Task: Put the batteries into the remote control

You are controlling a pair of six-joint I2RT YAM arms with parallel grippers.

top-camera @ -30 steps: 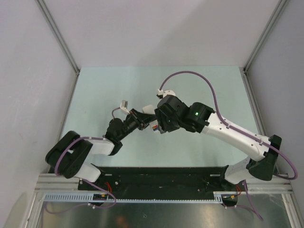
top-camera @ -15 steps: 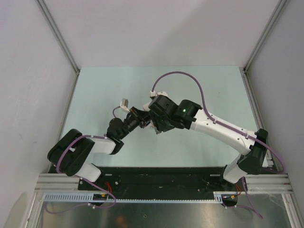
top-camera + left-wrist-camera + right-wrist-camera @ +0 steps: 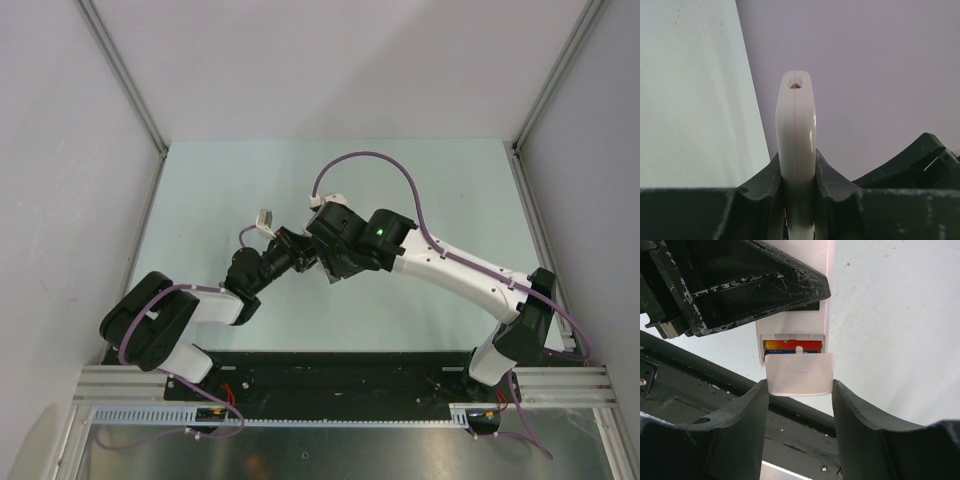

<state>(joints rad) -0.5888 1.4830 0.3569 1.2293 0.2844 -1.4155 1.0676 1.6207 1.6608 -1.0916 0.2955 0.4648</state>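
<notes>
My left end effector (image 3: 796, 172) is closed tight on the remote (image 3: 796, 125), which stands on its thin edge between my two fingers and sticks out past their tips. My right end effector (image 3: 800, 387) is gripping a small white lid (image 3: 799, 372) by its two sides, and both fingers touch it. Just past the lid's far edge is the remote's open slot, where a red battery (image 3: 792, 345) lies inside with a bit of blue showing beside it, and the pale counter (image 3: 890, 315) is behind.
</notes>
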